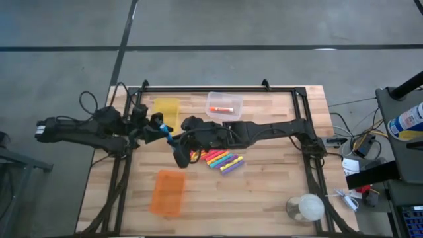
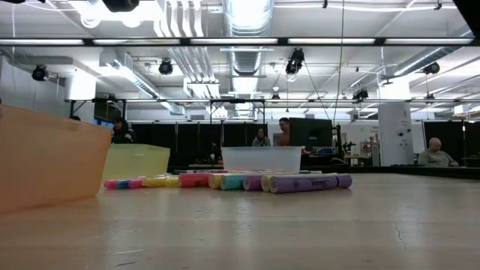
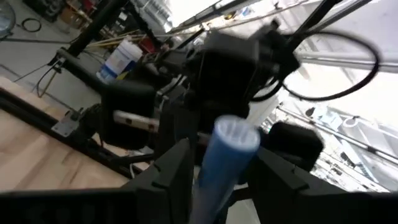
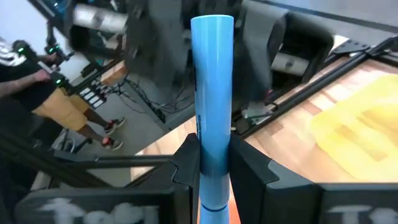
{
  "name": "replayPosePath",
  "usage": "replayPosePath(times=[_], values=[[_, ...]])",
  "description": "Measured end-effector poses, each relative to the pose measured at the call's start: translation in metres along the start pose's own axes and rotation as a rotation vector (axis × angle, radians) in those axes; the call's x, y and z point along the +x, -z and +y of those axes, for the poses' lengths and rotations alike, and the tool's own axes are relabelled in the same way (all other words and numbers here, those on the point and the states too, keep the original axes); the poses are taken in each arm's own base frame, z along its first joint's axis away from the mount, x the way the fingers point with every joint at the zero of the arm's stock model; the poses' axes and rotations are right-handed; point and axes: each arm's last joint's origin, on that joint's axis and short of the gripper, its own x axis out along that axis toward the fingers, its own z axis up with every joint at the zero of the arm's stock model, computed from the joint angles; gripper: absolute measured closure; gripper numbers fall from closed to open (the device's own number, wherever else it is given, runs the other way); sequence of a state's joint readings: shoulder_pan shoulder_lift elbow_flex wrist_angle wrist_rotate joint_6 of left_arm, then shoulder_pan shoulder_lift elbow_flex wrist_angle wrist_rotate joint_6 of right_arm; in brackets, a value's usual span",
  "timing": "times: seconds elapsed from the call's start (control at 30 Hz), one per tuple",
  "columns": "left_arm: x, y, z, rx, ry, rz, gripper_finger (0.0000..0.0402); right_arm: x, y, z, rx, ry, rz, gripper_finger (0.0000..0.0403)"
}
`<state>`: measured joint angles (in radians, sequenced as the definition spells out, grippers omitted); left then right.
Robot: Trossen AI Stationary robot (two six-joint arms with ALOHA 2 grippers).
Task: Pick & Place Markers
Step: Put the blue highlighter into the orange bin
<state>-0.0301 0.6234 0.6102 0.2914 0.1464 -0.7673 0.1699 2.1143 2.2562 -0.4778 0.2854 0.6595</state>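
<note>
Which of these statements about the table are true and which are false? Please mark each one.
1. The right tool is shut on a blue marker. True.
2. The clear bin is empty. False: it holds one marker with an orange end.
3. A row of coloured markers lies on the table between the clear bin and the orange bin. True.
4. The yellow bin lies at the near edge of the table beside the orange bin. False: it sits at the far side, next to the clear bin.
5. The left tool has the blue marker between its fingers. True.
</note>
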Motion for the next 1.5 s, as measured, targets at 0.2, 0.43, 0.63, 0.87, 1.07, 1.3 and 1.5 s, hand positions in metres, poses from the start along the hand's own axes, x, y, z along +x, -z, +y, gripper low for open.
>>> replayPosePath(times=[0.2, 0.43, 0.63, 0.87, 1.07, 1.3, 1.5], values=[[-0.002, 0.000, -0.001, -0.046, 0.017, 0.001, 0.0258, -0.001, -0.002, 0.003, 0.003, -0.019, -0.017, 0.0345], [-0.004, -0.001, -0.003, -0.055, 0.017, -0.017, 0.0296, -0.002, -0.004, 0.003, 0.005, -0.019, -0.026, 0.0338], [-0.005, 0.000, -0.002, -0.077, 0.002, -0.014, 0.0349, -0.002, -0.002, 0.003, 0.045, -0.016, -0.004, 0.0300], [-0.008, 0.005, 0.001, -0.164, -0.026, 0.068, 0.0348, -0.006, 0.016, 0.002, 0.001, -0.024, 0.190, 0.0239], [-0.015, 0.021, 0.004, -0.312, -0.089, 0.243, 0.0341, -0.016, 0.038, 0.001, -0.097, 0.018, 0.405, 0.0211], [-0.021, 0.053, 0.006, -0.503, -0.267, 0.471, 0.0339, -0.034, 0.060, -0.016, -0.213, 0.233, 0.649, 0.0214], [-0.021, 0.082, 0.003, -0.648, -0.457, 0.588, 0.0338, -0.047, 0.066, -0.032, -0.313, 0.448, 0.741, 0.0223]])
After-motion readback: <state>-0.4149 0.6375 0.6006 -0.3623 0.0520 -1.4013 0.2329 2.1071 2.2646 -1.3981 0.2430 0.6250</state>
